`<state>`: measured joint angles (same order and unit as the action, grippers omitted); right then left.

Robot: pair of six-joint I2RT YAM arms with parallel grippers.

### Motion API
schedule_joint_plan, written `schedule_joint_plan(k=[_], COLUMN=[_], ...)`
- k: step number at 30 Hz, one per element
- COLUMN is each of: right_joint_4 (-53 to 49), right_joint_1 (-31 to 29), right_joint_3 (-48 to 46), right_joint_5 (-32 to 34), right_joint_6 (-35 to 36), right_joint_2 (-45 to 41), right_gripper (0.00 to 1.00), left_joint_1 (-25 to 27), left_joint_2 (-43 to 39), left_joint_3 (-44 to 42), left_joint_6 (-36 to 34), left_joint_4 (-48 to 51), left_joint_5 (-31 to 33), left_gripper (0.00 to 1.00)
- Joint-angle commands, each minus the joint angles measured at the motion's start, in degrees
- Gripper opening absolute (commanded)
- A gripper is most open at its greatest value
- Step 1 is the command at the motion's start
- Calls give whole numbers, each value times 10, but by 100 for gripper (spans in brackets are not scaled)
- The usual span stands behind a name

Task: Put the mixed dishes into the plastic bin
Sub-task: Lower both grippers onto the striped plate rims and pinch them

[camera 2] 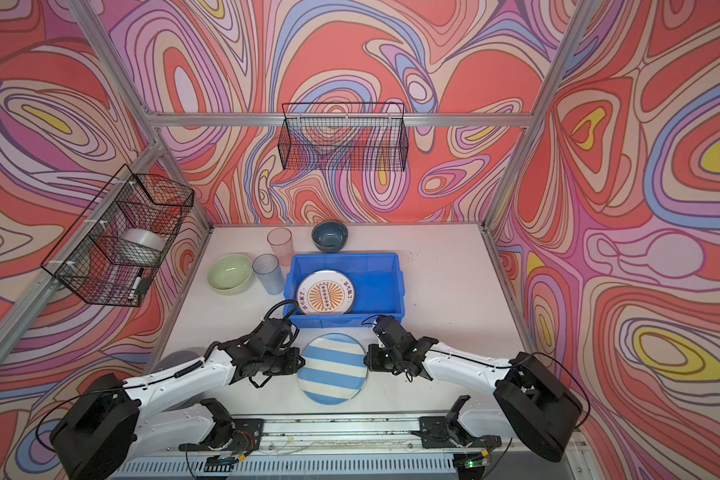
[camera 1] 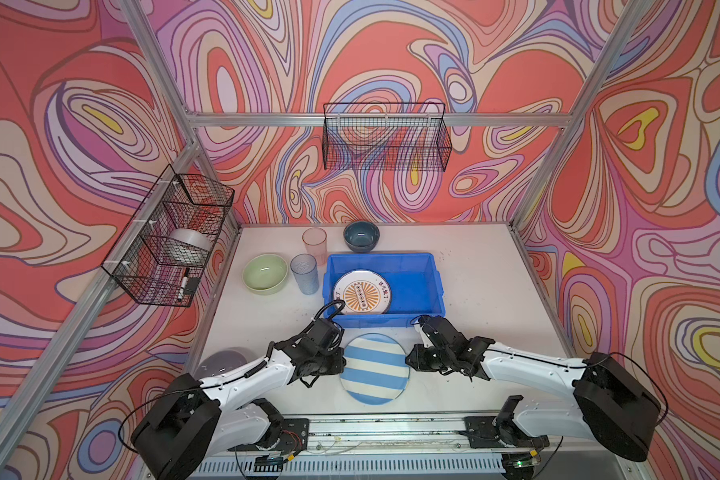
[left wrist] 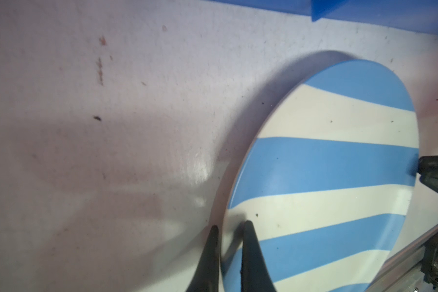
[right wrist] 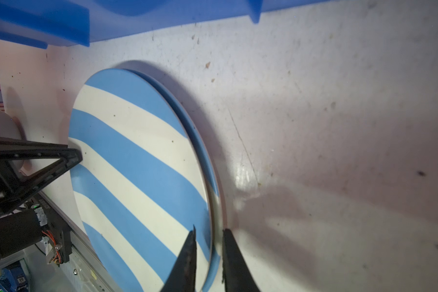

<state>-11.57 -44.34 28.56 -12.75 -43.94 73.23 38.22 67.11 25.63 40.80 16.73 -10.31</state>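
Since the striped plate [camera 1: 375,368] lies at the near side, with the left gripper [left wrist: 231,225] clamped on its left rim and the right gripper [right wrist: 209,231] straddling its right rim (whether it pinches cannot be told), neither arm is judged nearer. The blue bin [camera 1: 387,321] is set just beyond the plate's far edge, its long side running left to right, so a short lift to the far side is judged needed.

Striped plate [camera 1: 374,370] is blue-and-white, bin [camera 1: 381,254] bright blue, lettered plate [camera 1: 362,292] white with orange sunburst, left bowl [camera 1: 265,273] pale green, far bowl [camera 1: 361,236] dark blue-grey.
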Motion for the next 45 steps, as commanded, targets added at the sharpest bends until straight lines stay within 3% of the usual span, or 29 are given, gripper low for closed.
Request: schedule_joint_plan(k=[1,17,28,45], right_joint_4=[-2,19,-68,-22], right_joint_1=[-3,-3,-3,-3], right_joint_3=[9,15,56,42], right_joint_5=[-3,-26,15,3], right_joint_6=[10,10,35,25], right_joint_2=[1,24,10,59], right_gripper=[20,17,23,20], left_joint_1=[0,0,1,0], left_joint_2=[4,5,0,-6], left_joint_3=[-15,-22,-22,-30], left_joint_6=[8,7,6,7], left_joint_4=[25,19,26,29], left_joint_5=[18,17,23,28], left_gripper=[10,9,9,8])
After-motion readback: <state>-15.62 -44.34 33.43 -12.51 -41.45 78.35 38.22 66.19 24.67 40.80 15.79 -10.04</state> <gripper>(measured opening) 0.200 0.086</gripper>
